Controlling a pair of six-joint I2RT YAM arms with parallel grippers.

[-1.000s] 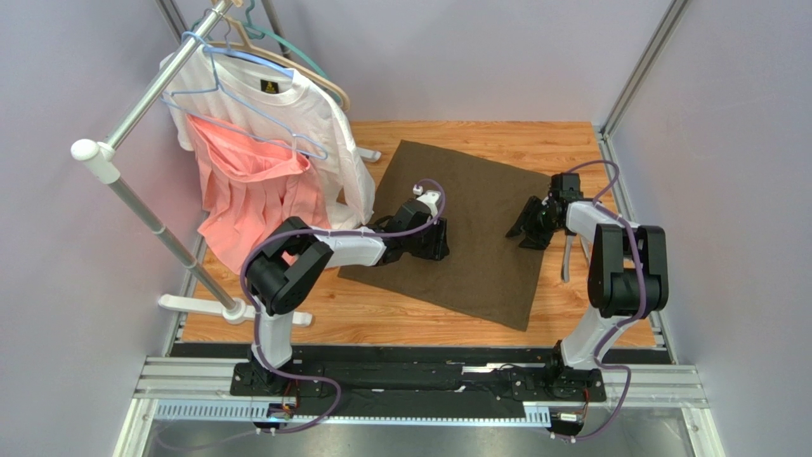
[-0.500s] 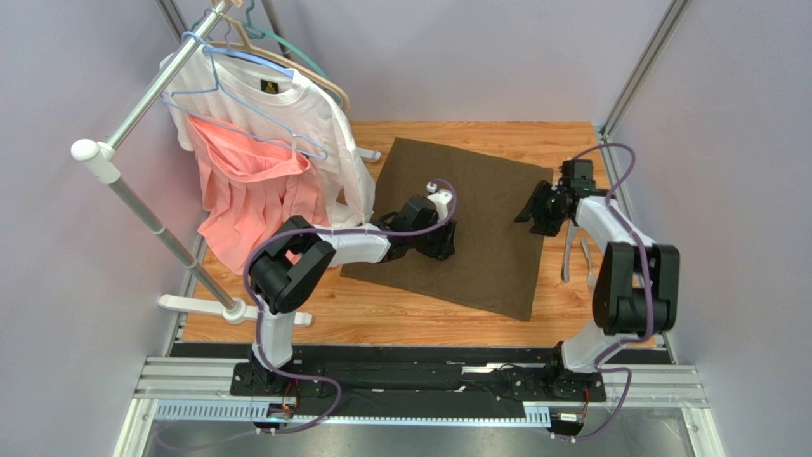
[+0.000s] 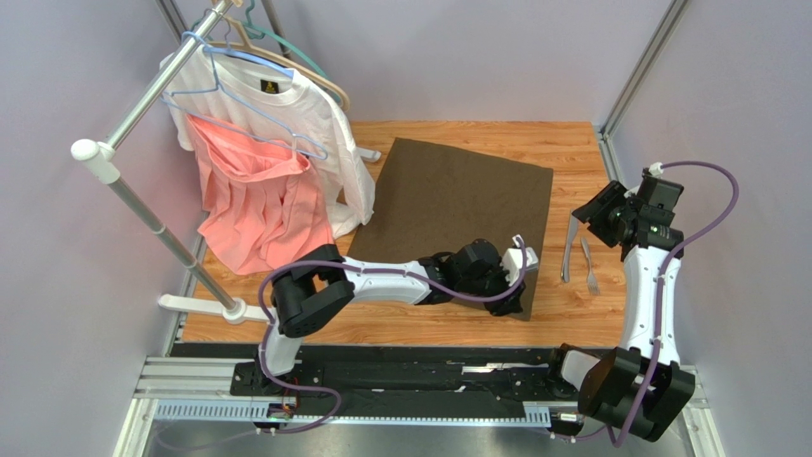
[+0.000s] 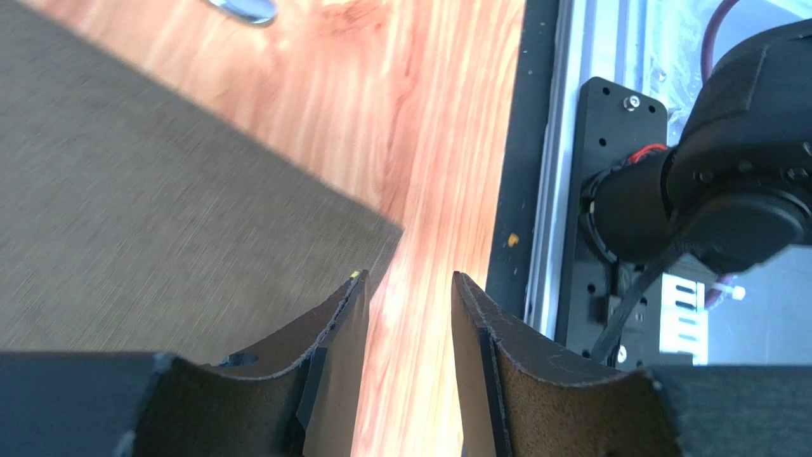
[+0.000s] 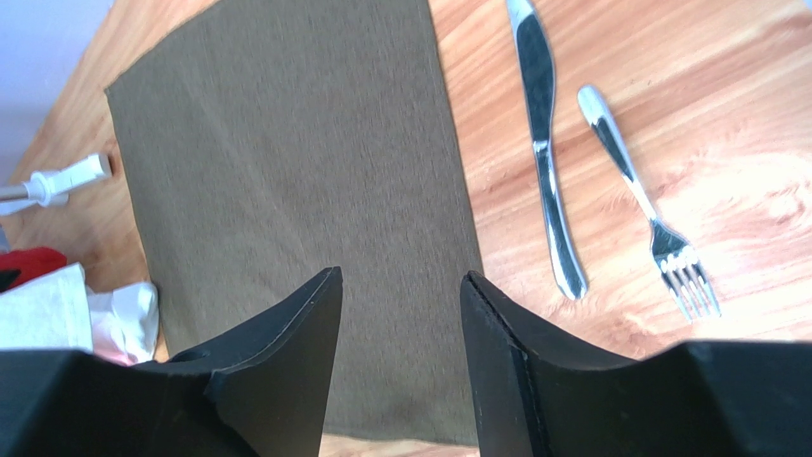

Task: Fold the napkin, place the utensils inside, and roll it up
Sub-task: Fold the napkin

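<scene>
The dark olive-brown napkin [image 3: 448,200] lies flat and unfolded on the wooden table. My left gripper [image 3: 515,290] is open and empty, low over the napkin's near right corner. In the left wrist view its fingertips [image 4: 407,278] straddle bare wood just past that corner of the napkin [image 4: 143,209]. My right gripper [image 3: 602,214] is open and empty, raised above the table right of the napkin. The silver knife [image 3: 569,249] and fork [image 3: 588,267] lie side by side on the wood beside the napkin's right edge. The right wrist view shows the napkin [image 5: 295,190], knife [image 5: 545,152] and fork [image 5: 639,200] beyond its gripper [image 5: 400,281].
A clothes rack stands at the left with a white T-shirt [image 3: 286,114] and a pink garment [image 3: 253,195] hanging near the napkin's left edge. Its white foot [image 3: 205,307] lies on the table. The black base rail [image 3: 429,376] runs along the near edge. Grey walls close in both sides.
My left gripper has moved from the napkin's middle to its near right corner. My right gripper has lifted off the napkin's right edge and drawn back to the right.
</scene>
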